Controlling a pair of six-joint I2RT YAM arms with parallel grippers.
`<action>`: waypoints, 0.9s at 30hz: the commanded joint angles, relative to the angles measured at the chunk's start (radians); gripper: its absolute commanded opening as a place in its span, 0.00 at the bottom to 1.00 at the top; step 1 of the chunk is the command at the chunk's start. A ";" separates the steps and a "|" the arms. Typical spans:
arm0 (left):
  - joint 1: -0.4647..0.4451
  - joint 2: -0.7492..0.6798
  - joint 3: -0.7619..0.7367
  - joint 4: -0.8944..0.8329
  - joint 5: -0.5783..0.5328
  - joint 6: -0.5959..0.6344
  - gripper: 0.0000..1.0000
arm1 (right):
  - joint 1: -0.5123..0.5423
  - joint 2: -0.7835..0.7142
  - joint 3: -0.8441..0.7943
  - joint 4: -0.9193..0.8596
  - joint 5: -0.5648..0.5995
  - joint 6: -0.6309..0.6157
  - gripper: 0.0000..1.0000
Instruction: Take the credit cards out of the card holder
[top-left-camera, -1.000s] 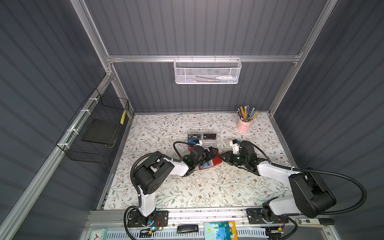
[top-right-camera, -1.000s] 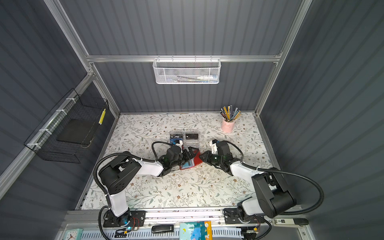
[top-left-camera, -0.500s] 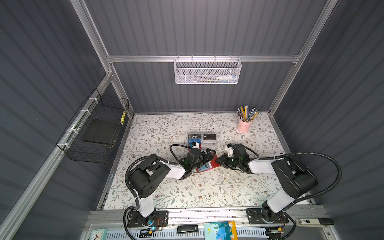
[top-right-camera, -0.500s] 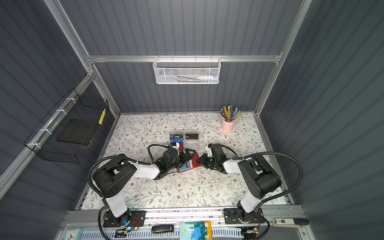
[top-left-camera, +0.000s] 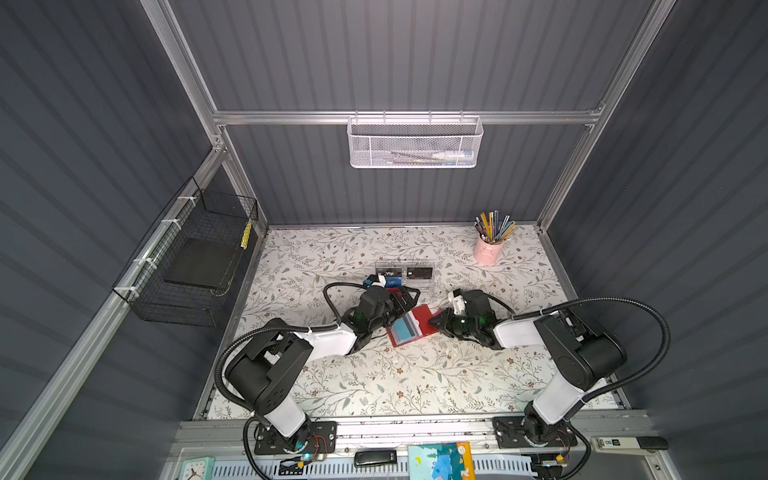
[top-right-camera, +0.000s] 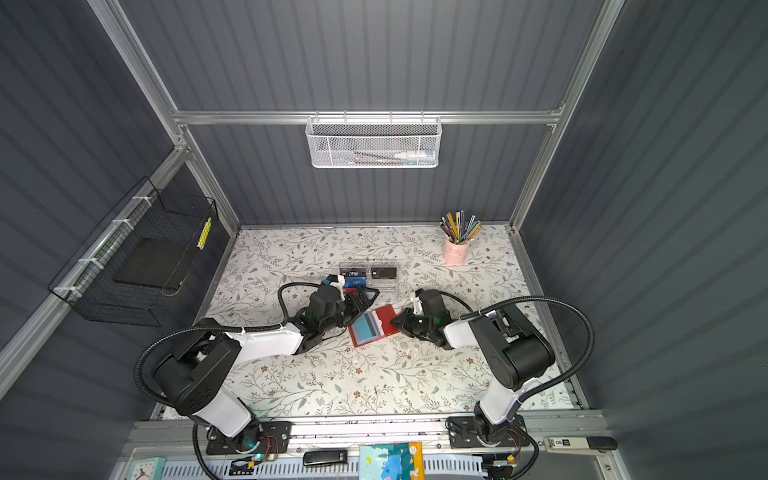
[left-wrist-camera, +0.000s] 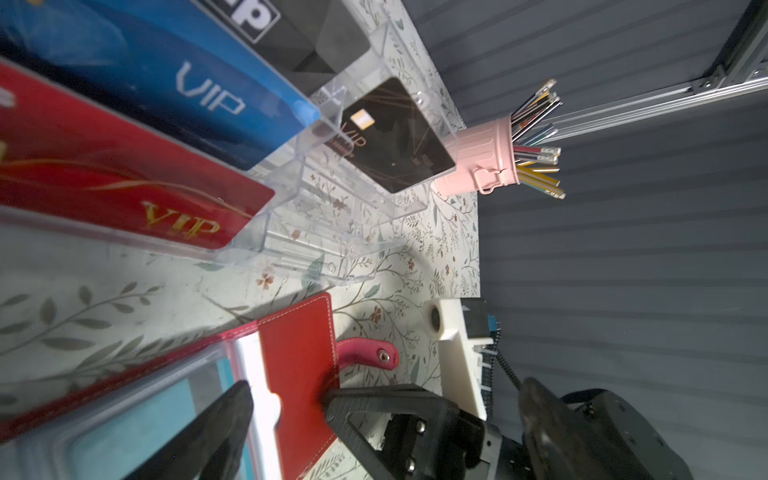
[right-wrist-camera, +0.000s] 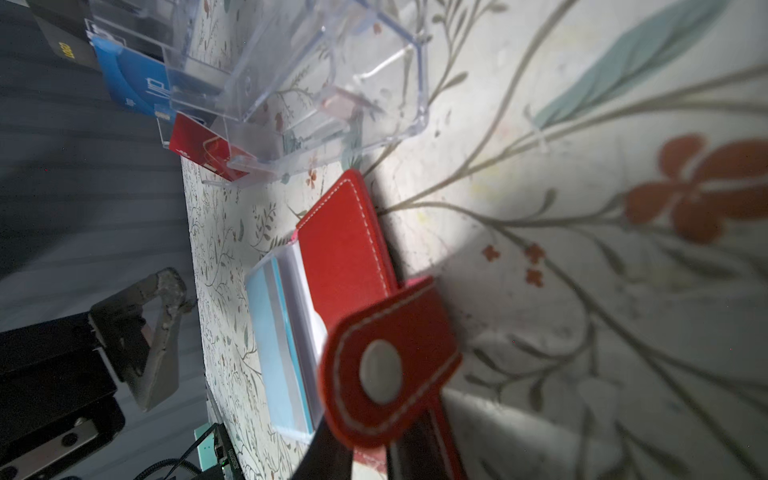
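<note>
The card holder (top-left-camera: 420, 318) (top-right-camera: 385, 318) is a red wallet lying open on the floral mat, with a strap tab (left-wrist-camera: 365, 353) (right-wrist-camera: 386, 365) on its right edge. Teal and light-blue credit cards (top-left-camera: 404, 331) (top-right-camera: 367, 328) (right-wrist-camera: 276, 345) sit in its clear sleeves. My right gripper (top-left-camera: 435, 322) (top-right-camera: 397, 322) (right-wrist-camera: 374, 453) is shut on the holder's red cover (left-wrist-camera: 297, 361) by the strap. My left gripper (top-left-camera: 397, 304) (top-right-camera: 358, 301) (left-wrist-camera: 382, 424) hangs open at the wallet's far left side. One of its fingers (left-wrist-camera: 220, 432) lies over the sleeves.
A clear acrylic rack (top-left-camera: 424, 286) (left-wrist-camera: 332, 232) with black, blue and red VIP cards stands just behind the wallet. A pink cup of pencils (top-left-camera: 487, 251) is at the back right. A white mesh basket (top-left-camera: 414, 143) and a black wire basket (top-left-camera: 195, 266) hang on the walls.
My right gripper has moved left to the wallet's right edge and closed on the cover there. The left gripper has risen and moved back and to the left and stays open.
</note>
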 joint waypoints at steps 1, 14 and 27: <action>0.001 -0.040 -0.040 -0.081 0.003 0.041 1.00 | 0.017 -0.047 -0.013 -0.050 0.019 -0.017 0.18; 0.050 0.051 -0.057 -0.023 0.072 0.056 1.00 | 0.060 -0.039 0.035 -0.043 0.000 -0.031 0.19; 0.053 0.072 -0.077 -0.016 0.074 0.058 1.00 | 0.086 0.063 0.035 0.114 -0.078 0.015 0.20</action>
